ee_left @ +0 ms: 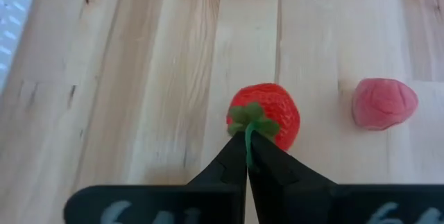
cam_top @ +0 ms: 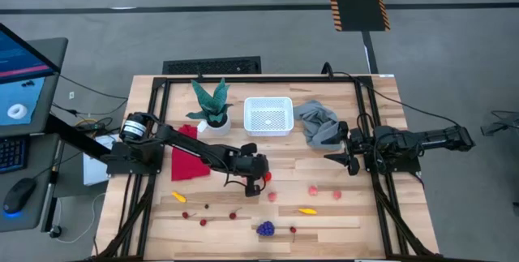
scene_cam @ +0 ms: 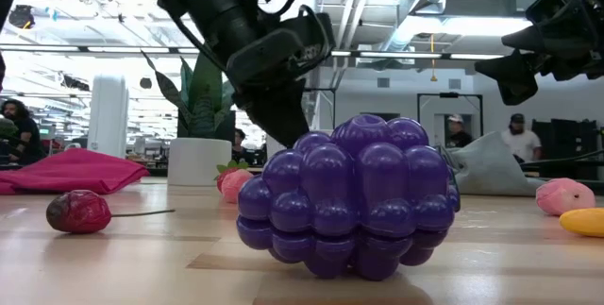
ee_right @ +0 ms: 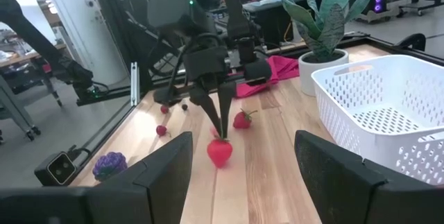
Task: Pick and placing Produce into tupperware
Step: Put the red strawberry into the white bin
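- Strawberry [ee_left: 267, 109]: red, glossy, green calyx; its stem is pinched between dark fingertips, near mid-table.
- Pink ball [ee_left: 383, 102]: dull, lumpy, resting on the wood just beside the strawberry.
- Grape bunch [cam_top: 265, 229]: purple, rounded clusters, near the table's front edge.
- Cherries [cam_top: 194, 217]: dark red, thin stems, scattered at front left.
- Yellow pieces [cam_top: 306, 211]: elongated, lying flat, one front left, one front right.
- Tupperware [cam_top: 268, 116]: white rectangular perforated bin, upright, at the back centre.

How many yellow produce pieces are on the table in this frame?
2. One yellow piece lies on the table's left side, near the red cloth; the second yellow piece lies right of the purple grape bunch. Others may be hidden.
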